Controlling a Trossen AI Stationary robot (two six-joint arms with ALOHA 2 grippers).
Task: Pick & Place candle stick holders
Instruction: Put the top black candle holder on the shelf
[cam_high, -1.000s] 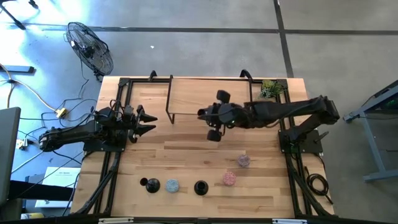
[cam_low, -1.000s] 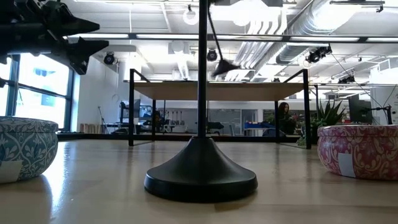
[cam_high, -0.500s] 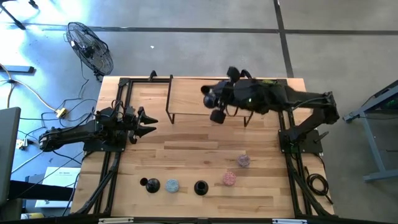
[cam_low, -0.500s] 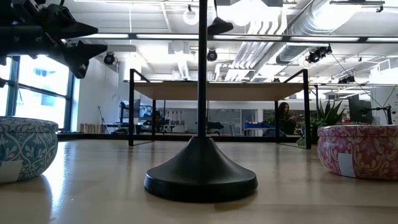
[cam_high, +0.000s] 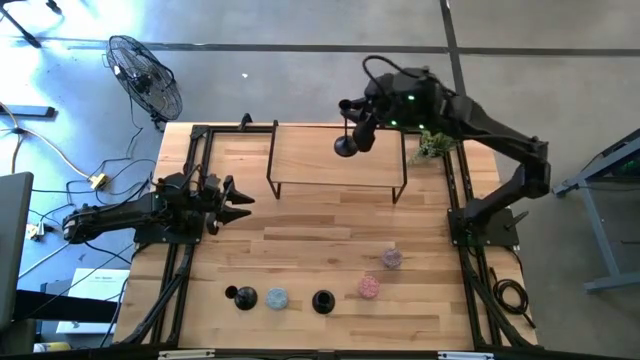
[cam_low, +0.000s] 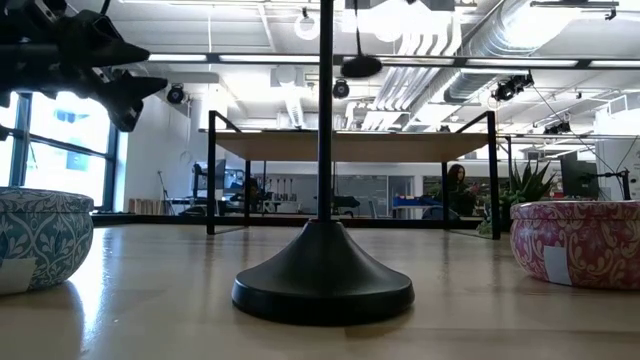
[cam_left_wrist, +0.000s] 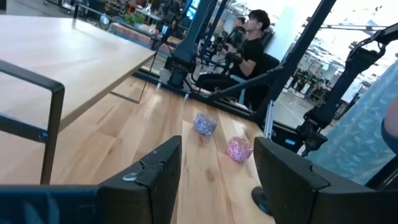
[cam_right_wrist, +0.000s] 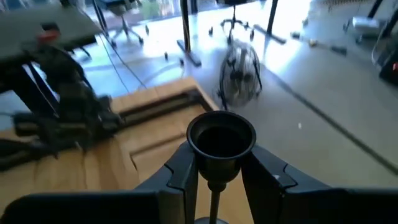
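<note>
The right arm's two-finger gripper (cam_high: 362, 122) is closed on the thin stem of a small black candlestick holder (cam_high: 347, 143), its dark fingers (cam_right_wrist: 184, 169) pressing the stem from both sides just below the cup. In the right wrist view the holder's open round cup (cam_right_wrist: 221, 138) faces the camera, so the long axis runs across the line of the fingers; in the high view the flared round base shows as a dark disc beyond the fingertips, above the raised light wooden shelf on black metal legs (cam_high: 310, 150) at the far side of the table. The holder is matte black throughout.

Two more black candlestick holders stand upright near the front edge of the pale wooden plank table (cam_high: 300, 250): one (cam_high: 322, 301) between a blue patterned round tin (cam_high: 276, 298) and a pink patterned round tin (cam_high: 368, 287), the other (cam_high: 232, 294) just beside the blue tin.

The left arm's gripper (cam_high: 232, 196) hangs over the table's left side, fingers spread apart and empty.
</note>
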